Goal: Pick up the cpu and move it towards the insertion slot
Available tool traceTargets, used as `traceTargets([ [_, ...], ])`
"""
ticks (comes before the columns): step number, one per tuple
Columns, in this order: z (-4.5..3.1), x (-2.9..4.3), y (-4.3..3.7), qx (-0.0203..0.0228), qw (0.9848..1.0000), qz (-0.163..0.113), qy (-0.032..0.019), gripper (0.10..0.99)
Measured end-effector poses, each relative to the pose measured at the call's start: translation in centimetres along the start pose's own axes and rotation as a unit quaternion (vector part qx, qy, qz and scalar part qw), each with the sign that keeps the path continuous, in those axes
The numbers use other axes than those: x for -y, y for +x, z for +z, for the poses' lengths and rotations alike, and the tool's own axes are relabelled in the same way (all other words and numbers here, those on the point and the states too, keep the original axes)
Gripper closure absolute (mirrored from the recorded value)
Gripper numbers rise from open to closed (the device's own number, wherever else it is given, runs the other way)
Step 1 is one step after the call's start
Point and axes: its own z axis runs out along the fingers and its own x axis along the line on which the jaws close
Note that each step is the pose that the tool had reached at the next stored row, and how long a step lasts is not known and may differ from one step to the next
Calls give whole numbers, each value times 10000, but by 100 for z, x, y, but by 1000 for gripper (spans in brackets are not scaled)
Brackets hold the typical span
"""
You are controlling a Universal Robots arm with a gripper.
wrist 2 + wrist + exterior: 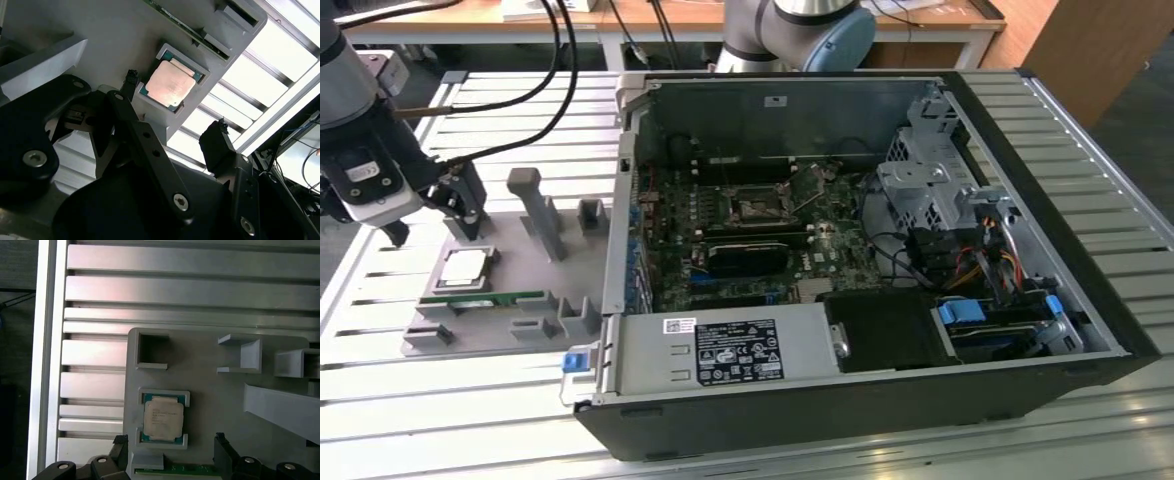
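Silvery cpu (162, 419) seated in grey fixture (210, 390) pocket | gripper (170, 439) spread open, empty, poised over it | advice: centre jaws on opposite edges; descend square | insertion slot (758, 208) well apart, inside case (854, 400)

Your work surface is a table (1067, 140) of ribbed aluminium slats. Two things rest directly on it. Toward the exterior view's left lies a flat grey holder plate (507, 272) with raised posts and pockets. The cpu (464, 268) sits in a square pocket of the plate, with a green memory stick (483, 297) alongside. Just beside the plate, toward the right, an open black computer case (854, 415) lies on its side.
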Motion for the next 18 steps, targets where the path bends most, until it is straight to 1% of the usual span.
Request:
traceTargets([
  [18, 100, 3, 2, 0, 10000, 0, 0, 310],
])
